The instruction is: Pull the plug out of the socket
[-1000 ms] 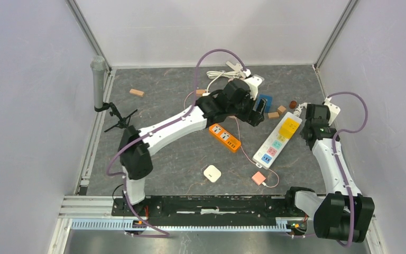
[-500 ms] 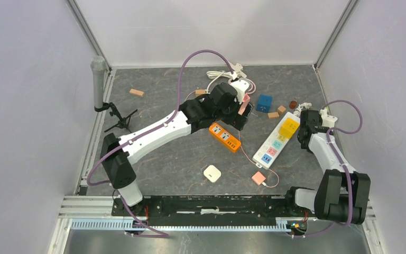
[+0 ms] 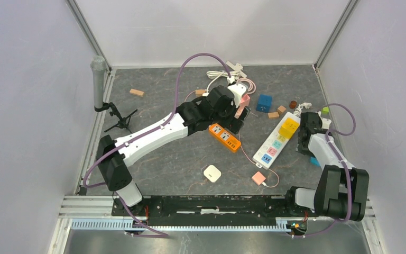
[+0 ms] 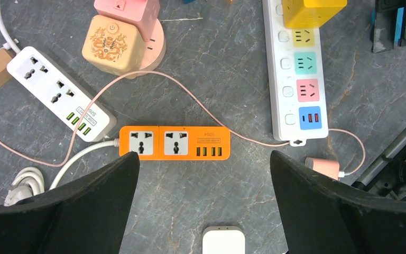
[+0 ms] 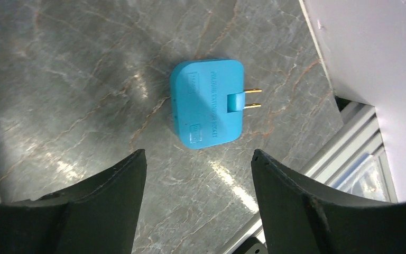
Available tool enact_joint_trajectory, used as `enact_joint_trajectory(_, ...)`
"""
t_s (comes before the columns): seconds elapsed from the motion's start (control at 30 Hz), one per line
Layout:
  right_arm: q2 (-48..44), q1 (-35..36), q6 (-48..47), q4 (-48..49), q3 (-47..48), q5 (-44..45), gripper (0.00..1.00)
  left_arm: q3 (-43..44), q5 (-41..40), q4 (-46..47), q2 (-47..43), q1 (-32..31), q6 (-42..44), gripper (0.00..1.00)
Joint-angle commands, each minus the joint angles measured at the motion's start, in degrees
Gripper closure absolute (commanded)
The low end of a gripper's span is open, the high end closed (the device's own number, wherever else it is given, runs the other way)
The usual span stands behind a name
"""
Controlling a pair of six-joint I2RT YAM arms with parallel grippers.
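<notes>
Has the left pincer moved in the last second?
Yes. The left pincer drew back leftward from the small blue cube, toward the orange plastic power strip.

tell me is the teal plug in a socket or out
Out: the teal plug lies loose on the table, both prongs bare, no socket touching it.

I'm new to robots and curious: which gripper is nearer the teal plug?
Right. The right gripper hangs open directly above the teal plug; the left gripper hovers above the orange strip, well off to the plug's left.
</notes>
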Motion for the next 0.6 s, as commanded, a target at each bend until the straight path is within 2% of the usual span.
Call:
enact_joint_trajectory(0.0,-4.2,-0.2,-1.7,0.9,2.6,-6.1,0.22,0.4,1.5,0.6,-0.5,0.2,0.9,0.00)
enact_joint_trajectory(0.17,-10.0,-0.2,-3.3,0.6,7.8,-15.1,0.14,1.6,6.3,0.6,2.3,0.2,-1.3,0.00)
enact_joint_trajectory(0.27,-13.5,-0.2,-3.3,3.2,8.9,-23.0,0.03,3.2,10.2,0.7,4.6,0.2,-2.6,0.00)
enact_joint_trajectory(0.4,-15.5,-0.2,-1.9,8.6,8.2,-33.2,0.02,5.0,13.7,1.9,7.8,0.2,-4.4,0.00)
enact_joint_trajectory(0.5,-12.9,-0.1,0.7,10.7,8.0,-37.8,0.02,5.6,16.2,3.8,10.2,0.3,-5.7,0.00)
enact_joint_trajectory(0.57,-10.0,0.1,2.1,10.0,8.5,-37.8,0.04,6.1,17.4,5.1,12.1,0.2,-6.3,0.00)
